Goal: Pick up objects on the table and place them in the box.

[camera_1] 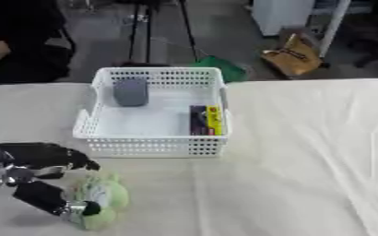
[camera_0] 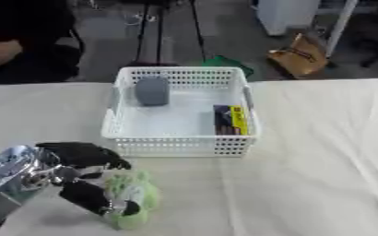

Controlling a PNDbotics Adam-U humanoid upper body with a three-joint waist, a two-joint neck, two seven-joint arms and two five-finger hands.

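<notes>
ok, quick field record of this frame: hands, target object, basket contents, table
left hand: lower left, fingers and thumb spread open at the green plush toy
right hand: not in view
green plush toy: on the table, in front of the basket, not yet lifted as far as I can tell
basket: white, perforated, table centre
basket contents: grey object at back left; dark and yellow packet at right
table: cream cloth
</notes>
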